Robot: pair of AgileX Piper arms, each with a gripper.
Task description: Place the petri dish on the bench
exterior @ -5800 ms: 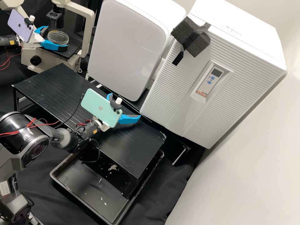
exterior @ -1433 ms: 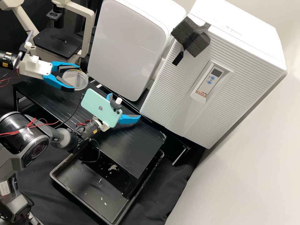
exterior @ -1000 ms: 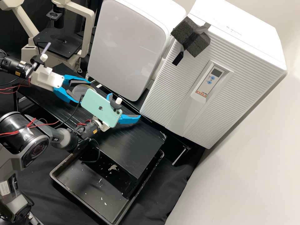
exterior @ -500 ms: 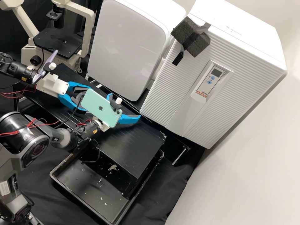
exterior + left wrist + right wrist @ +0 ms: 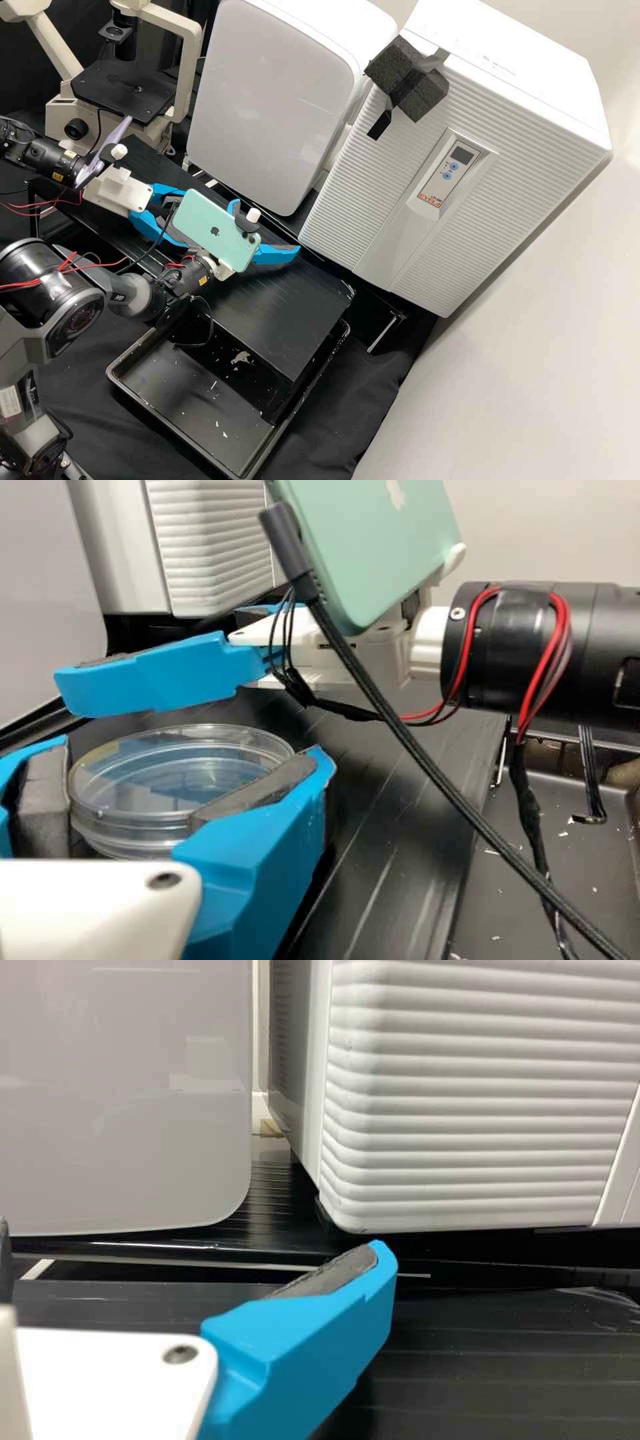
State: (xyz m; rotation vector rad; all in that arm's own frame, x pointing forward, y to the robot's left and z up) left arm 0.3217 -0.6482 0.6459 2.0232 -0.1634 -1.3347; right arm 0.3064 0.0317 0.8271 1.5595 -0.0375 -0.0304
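Left blue-fingered gripper [image 5: 150, 225] is moving right and nearer, gripping a round clear petri dish [image 5: 165, 770]; matching right gripper [image 5: 267, 227] is gaping.

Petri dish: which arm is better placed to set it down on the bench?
Left, I'd judge: the left gripper already has its jaws around the petri dish, over the bench. The right gripper is open and holds nothing.
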